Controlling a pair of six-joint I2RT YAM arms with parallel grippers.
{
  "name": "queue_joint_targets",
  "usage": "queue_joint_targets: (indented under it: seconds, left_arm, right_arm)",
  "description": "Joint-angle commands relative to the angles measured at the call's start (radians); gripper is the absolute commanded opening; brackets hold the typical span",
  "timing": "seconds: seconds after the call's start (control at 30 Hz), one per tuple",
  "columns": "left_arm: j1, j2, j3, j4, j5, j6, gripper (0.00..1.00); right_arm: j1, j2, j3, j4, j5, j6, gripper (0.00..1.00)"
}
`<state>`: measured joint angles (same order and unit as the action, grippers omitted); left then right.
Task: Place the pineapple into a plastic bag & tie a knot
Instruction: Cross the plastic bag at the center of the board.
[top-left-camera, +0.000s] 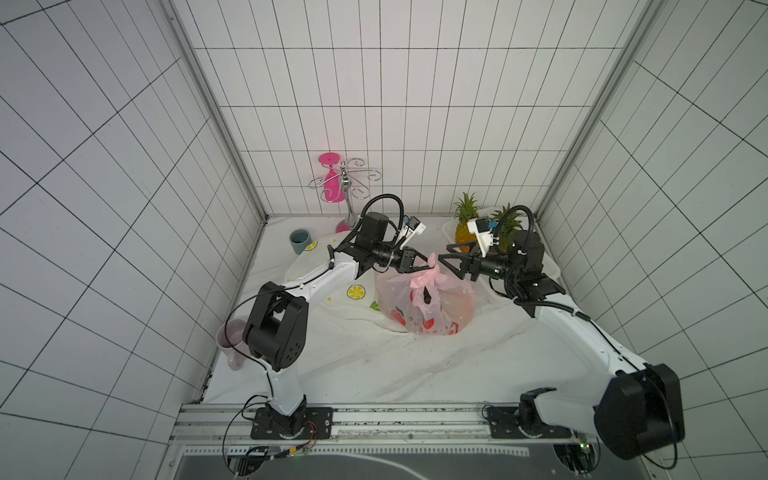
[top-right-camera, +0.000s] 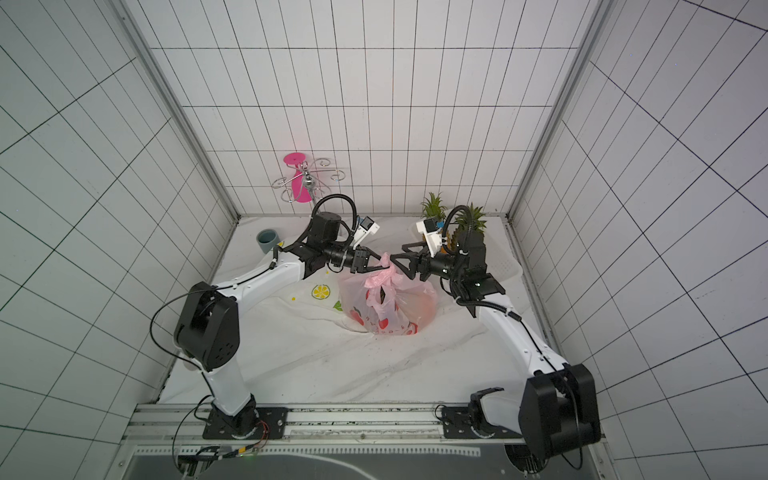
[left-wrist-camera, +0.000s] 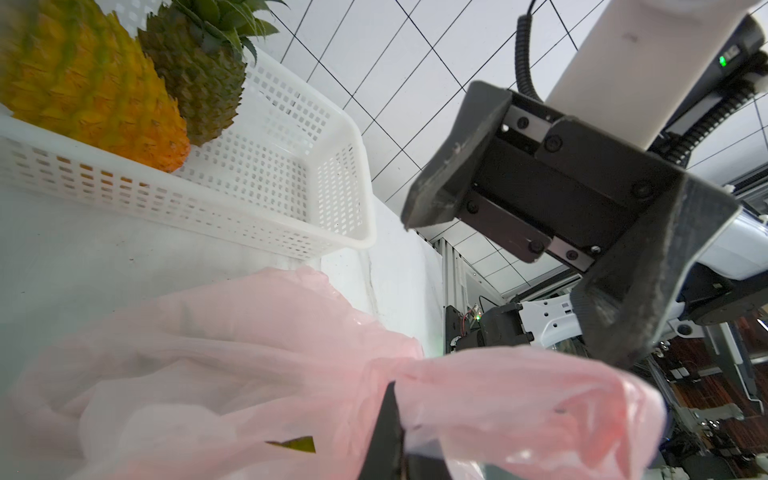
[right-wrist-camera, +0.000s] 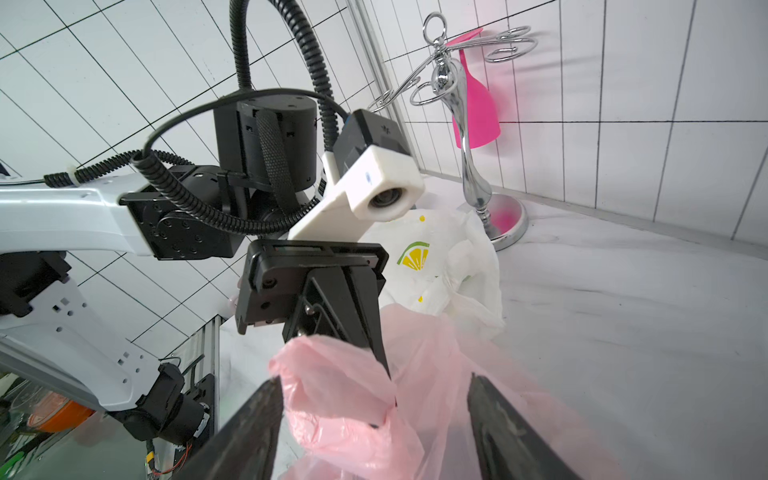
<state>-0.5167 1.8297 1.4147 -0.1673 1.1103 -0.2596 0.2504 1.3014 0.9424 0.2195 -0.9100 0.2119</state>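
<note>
The pink plastic bag stands mid-table with its handles gathered and twisted on top. The pineapple shows as a dark patch through the gap between the handles. My left gripper is shut on one pink handle, just above the bag. Facing it from the other side, my right gripper is open. Its fingers straddle the loose end of that handle without pinching it.
A white basket at the back right holds two more pineapples. A white lemon-print bag lies behind the left arm. A grey cup, a chrome glass rack and a pale cup stand along the left and back.
</note>
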Motion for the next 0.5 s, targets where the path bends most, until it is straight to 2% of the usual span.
queue_joint_targets:
  seconds: [0.0,0.1,0.27,0.37,0.47]
  left_arm:
    - [0.005,0.014,0.021,0.074,0.079,-0.036,0.00]
    - [0.012,0.007,0.014,0.096,0.087,-0.056,0.00]
    - [0.019,0.001,0.013,0.120,0.092,-0.081,0.00]
    - [0.018,-0.004,0.012,0.140,0.092,-0.100,0.00]
    - [0.017,-0.011,0.011,0.143,0.090,-0.106,0.00]
  right_arm:
    - [0.002,0.082,0.132,-0.069,-0.125,-0.076,0.71]
    - [0.024,0.113,0.134,-0.093,-0.172,-0.095,0.71]
    - [0.089,0.124,0.153,-0.229,-0.150,-0.183,0.71]
    - [0.110,0.119,0.141,-0.245,-0.139,-0.189,0.72]
    - [0.130,0.114,0.137,-0.245,-0.101,-0.183,0.66]
